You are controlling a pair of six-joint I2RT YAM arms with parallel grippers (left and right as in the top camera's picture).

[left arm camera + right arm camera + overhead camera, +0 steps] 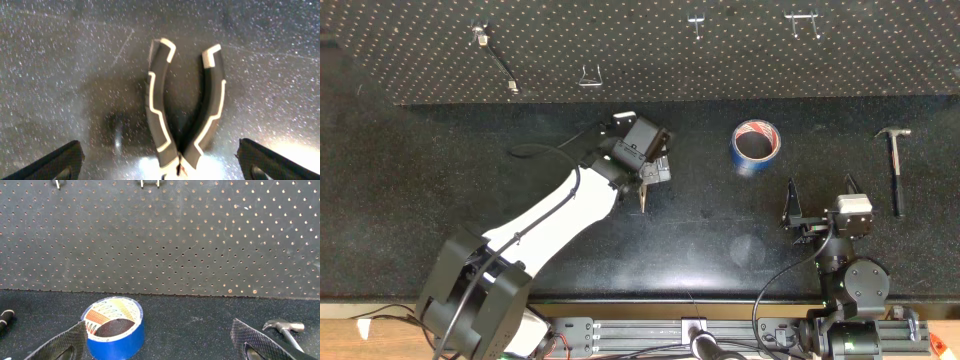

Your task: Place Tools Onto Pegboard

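pliers [159,115] on black mat [60,60] between spread left fingers [55,162]

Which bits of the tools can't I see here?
Pliers: nose cut off by the left wrist view's edge; from above, the left claw covers the handles.
Hammer: handle runs off the right wrist view's edge.
Pegboard hooks: small from above, but shapes can be told.

Black, gritty worktop [720,230], flecked all over with pale specks. Behind it, dark pegboard [650,50] upright as rear wall. Along near edge, light wooden strip [370,308] and metal rail [640,328]. Bright glare [280,145] on worktop, soft-edged
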